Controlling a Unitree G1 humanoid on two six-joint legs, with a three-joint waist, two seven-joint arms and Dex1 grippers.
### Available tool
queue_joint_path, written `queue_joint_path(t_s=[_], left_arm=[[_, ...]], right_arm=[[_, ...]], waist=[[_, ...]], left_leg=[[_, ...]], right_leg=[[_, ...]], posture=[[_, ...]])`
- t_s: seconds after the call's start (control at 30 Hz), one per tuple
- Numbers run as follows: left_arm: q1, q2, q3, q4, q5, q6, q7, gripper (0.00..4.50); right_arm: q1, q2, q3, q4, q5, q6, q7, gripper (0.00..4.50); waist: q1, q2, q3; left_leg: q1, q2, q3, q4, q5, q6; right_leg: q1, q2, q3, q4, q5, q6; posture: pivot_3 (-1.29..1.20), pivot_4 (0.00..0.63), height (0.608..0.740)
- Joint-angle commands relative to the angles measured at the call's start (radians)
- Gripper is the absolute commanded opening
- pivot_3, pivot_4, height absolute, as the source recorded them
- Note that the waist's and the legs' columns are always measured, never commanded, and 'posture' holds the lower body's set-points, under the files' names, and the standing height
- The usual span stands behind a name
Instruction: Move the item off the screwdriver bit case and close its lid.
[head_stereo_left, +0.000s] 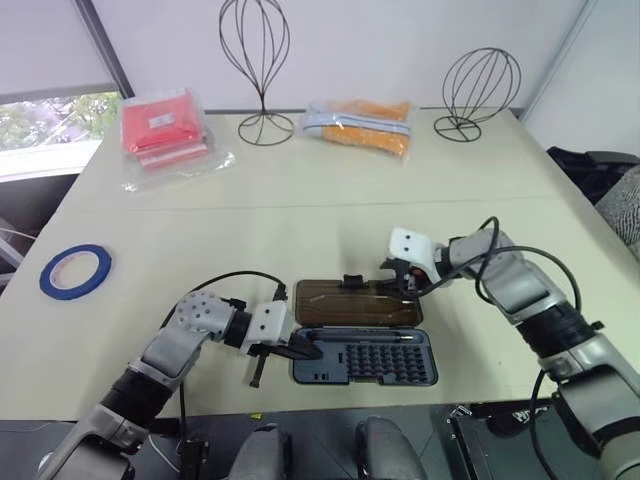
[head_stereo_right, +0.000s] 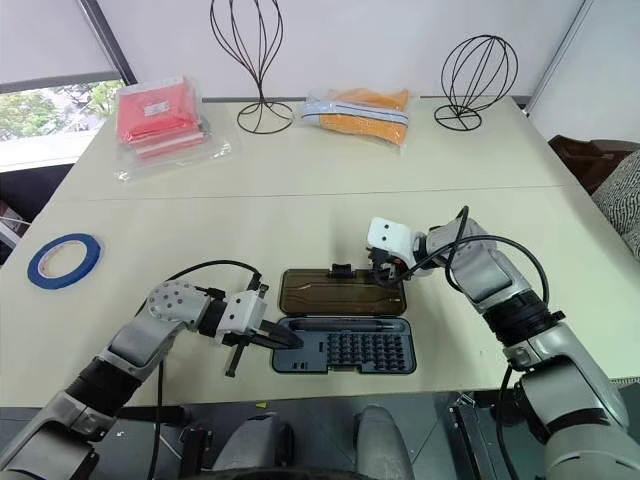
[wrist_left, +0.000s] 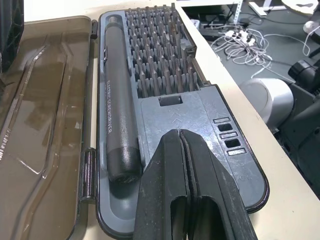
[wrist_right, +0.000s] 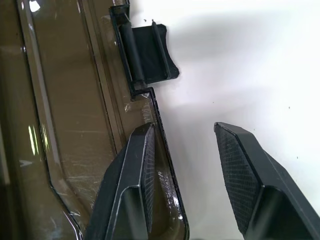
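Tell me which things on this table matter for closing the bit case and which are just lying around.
In the job: screwdriver bit case, its open lid, left gripper (shut, over the case), right gripper (open, astride the lid's edge).

Lying about: blue tape roll, red packet, orange packet, tall wire stand, round wire stand.

The robot's left arm (head_stereo_left: 190, 330) and right arm (head_stereo_left: 525, 295) are silver-grey metal, built of rounded, jointed segments with darker bands. A white boxy wrist housing (head_stereo_left: 268, 322) sits behind each gripper, and a thin black cable (head_stereo_left: 240, 274) loops along each forearm. The left gripper (wrist_left: 180, 142) has smooth black wedge-shaped fingers. The right gripper (wrist_right: 185, 131) has black finger pads (wrist_right: 240, 170) with fine cross-hatching.
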Motion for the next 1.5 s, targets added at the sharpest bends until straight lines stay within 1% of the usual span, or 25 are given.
queue_joint_path(t_s=[0.03,0.07,0.1,0.17,0.33,0.43,0.53,0.63,0.73,0.8,0.93,1.07,1.2,1.33,1.5], left_arm=[[0.019,0.014,-0.018,0.041,0.062,0.011,0.015,0.0],[0.019,0.015,-0.017,0.041,0.062,0.012,0.015,0.0],[0.019,0.016,-0.017,0.041,0.062,0.012,0.014,0.0],[0.019,0.019,-0.014,0.042,0.061,0.017,0.013,0.0],[0.017,0.027,-0.008,0.035,0.048,0.038,0.007,0.0],[0.022,0.045,0.013,0.0,0.014,0.098,-0.002,0.0],[0.035,0.09,0.043,-0.054,-0.036,0.184,-0.027,0.0],[0.041,0.128,0.083,-0.082,-0.076,0.245,-0.03,0.0],[0.041,0.165,0.134,-0.123,-0.133,0.323,-0.036,0.0],[0.036,0.193,0.183,-0.145,-0.185,0.386,-0.035,0.0],[0.001,0.213,0.28,-0.135,-0.274,0.507,-0.005,0.0],[-0.082,0.184,0.347,-0.045,-0.304,0.576,0.053,0.0],[-0.208,0.128,0.378,0.105,-0.273,0.572,0.13,0.0],[-0.3,0.068,0.331,0.253,-0.177,0.475,0.162,0.0],[-0.342,-0.013,0.262,0.378,-0.07,0.342,0.158,0.0]], right_arm=[[0.014,0.018,0.035,0.093,-0.065,-0.015,-0.01,0.59],[0.014,0.019,0.035,0.098,-0.069,-0.021,-0.005,0.17],[0.014,0.02,0.035,0.1,-0.071,-0.025,0.0,0.03],[0.015,0.022,0.031,0.103,-0.078,-0.031,0.008,0.03],[0.022,0.024,0.025,0.072,-0.095,-0.047,0.004,0.03],[0.02,0.019,0.013,0.017,-0.14,-0.076,-0.053,0.03],[0.03,0.018,-0.022,-0.069,-0.177,-0.091,-0.124,0.03],[0.065,0.009,-0.046,-0.179,-0.211,-0.081,-0.172,0.03],[0.111,0.004,-0.065,-0.292,-0.247,-0.058,-0.215,0.03],[0.156,0.002,-0.079,-0.384,-0.28,-0.047,-0.25,0.03],[0.233,-0.003,-0.104,-0.53,-0.339,-0.031,-0.306,0.03],[0.274,0.003,-0.123,-0.616,-0.364,-0.008,-0.324,0.03],[0.276,0.011,-0.136,-0.662,-0.379,-0.024,-0.343,0.03],[0.266,0.007,-0.147,-0.683,-0.376,-0.036,-0.335,0.03],[0.271,0.005,-0.151,-0.704,-0.371,-0.033,-0.317,0.03]], waist=[[-0.001,-0.002,-0.001],[-0.002,-0.002,-0.002],[-0.002,-0.003,-0.003],[0.001,-0.004,-0.004],[0.0,-0.004,-0.004],[-0.002,-0.004,-0.004],[-0.008,-0.003,-0.003],[-0.013,0.001,0.0],[-0.013,0.002,0.001],[-0.014,0.002,0.004],[-0.012,0.003,0.006],[-0.006,0.002,0.01],[0.004,0.002,0.011],[0.007,0.001,0.012],[0.008,0.001,0.012]], left_leg=[[0.001,0.0,0.0,0.0,0.0,0.0],[0.002,0.001,0.0,0.0,0.0,0.0],[0.003,0.001,0.0,0.0,0.0,0.0],[0.008,0.003,0.0,-0.001,0.0,0.0],[0.009,0.007,0.001,-0.001,0.0,0.0],[0.008,0.007,0.001,-0.002,0.0,0.0],[0.008,0.008,0.002,-0.002,0.0,0.0],[0.003,0.008,0.002,-0.002,0.0,0.0],[-0.008,0.008,0.001,-0.001,0.0,0.0],[-0.01,0.008,0.001,-0.002,0.0,0.0],[-0.022,0.007,0.0,0.0,0.0,-0.001],[-0.025,0.005,0.001,0.0,0.0,-0.001],[-0.025,0.004,0.001,0.0,0.0,-0.001],[-0.025,0.003,0.001,0.0,0.0,-0.001],[-0.026,0.002,0.001,0.0,0.001,-0.002]], right_leg=[[0.001,0.0,0.0,0.0,0.0,0.0],[0.002,0.0,0.0,0.0,0.0,0.0],[0.003,0.0,0.0,0.0,0.0,-0.001],[0.007,0.001,0.0,0.0,-0.002,-0.004],[0.007,0.001,0.0,0.0,-0.003,-0.005],[0.007,0.001,0.0,0.0,-0.003,-0.005],[0.005,0.002,0.0,0.0,-0.003,-0.005],[0.001,0.002,0.0,0.0,-0.003,-0.005],[-0.01,0.003,0.0,0.002,-0.001,-0.002],[-0.013,0.004,0.0,0.002,-0.001,-0.002],[-0.023,0.004,0.0,0.002,-0.001,-0.002],[-0.026,0.004,0.0,0.003,-0.001,-0.002],[-0.026,0.004,0.0,0.003,-0.001,-0.002],[-0.026,0.004,0.0,0.003,-0.001,-0.002],[-0.026,0.003,0.0,0.002,-0.001,-0.002]], posture=[[0.0,0.15,0.74],[0.0,0.15,0.74],[0.0,0.15,0.74],[0.0,0.15,0.74],[0.0,0.15,0.74],[0.0,0.15,0.74],[0.0,0.15,0.74],[0.0,0.15,0.74],[0.0,0.15,0.74],[0.0,0.15,0.74],[0.0,0.15,0.74],[0.0,0.15,0.74],[0.0,0.15,0.74],[0.0,0.15,0.74],[0.0,0.15,0.74]])
